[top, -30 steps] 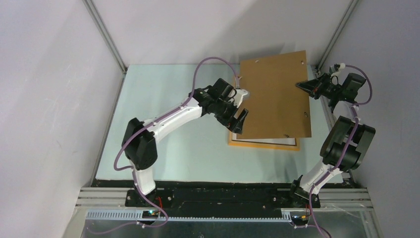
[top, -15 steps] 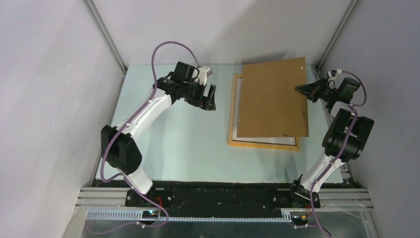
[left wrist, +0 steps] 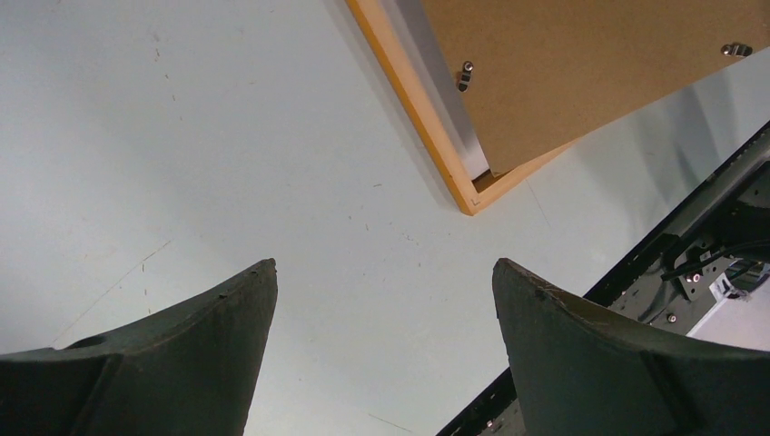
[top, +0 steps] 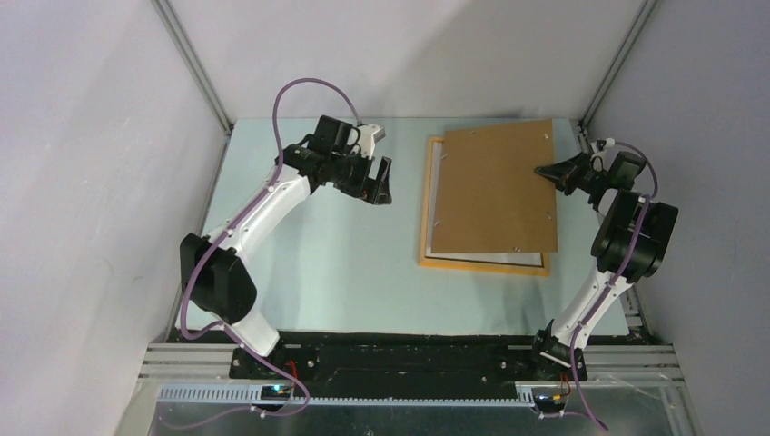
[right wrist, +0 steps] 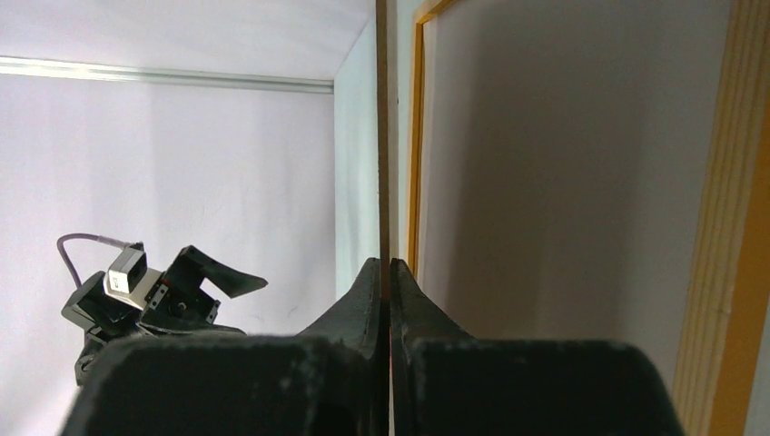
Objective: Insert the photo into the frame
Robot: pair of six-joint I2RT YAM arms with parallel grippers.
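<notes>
Seating the backing board looks like the step in hand. The frame lies flat on the table, right of centre. The photo sits inside it, white back up. Only a pale strip shows along the 9 o'clock rail, and a thinner one at 6 o'clock. Printed side not visible. The board lies over both, skewed, its far edge overhanging the frame at 12 o'clock.

Right tool is clamped on the board's 3 o'clock edge. Its wrist view shows the 2 fingers pressed to either face of the board, seen edge-on. There is a gap between board and photo, so that side rides raised. Left tool hangs at 9 o'clock of the frame, well apart from it. Its fingers are spread wide, holding nothing, over bare table.

Judgement: photo placed, board not yet seated. Next move calls for sliding the board toward 6 o'clock, squaring it to the rails, then lowering it flat. Risk: dragging the photo askew underneath.
</notes>
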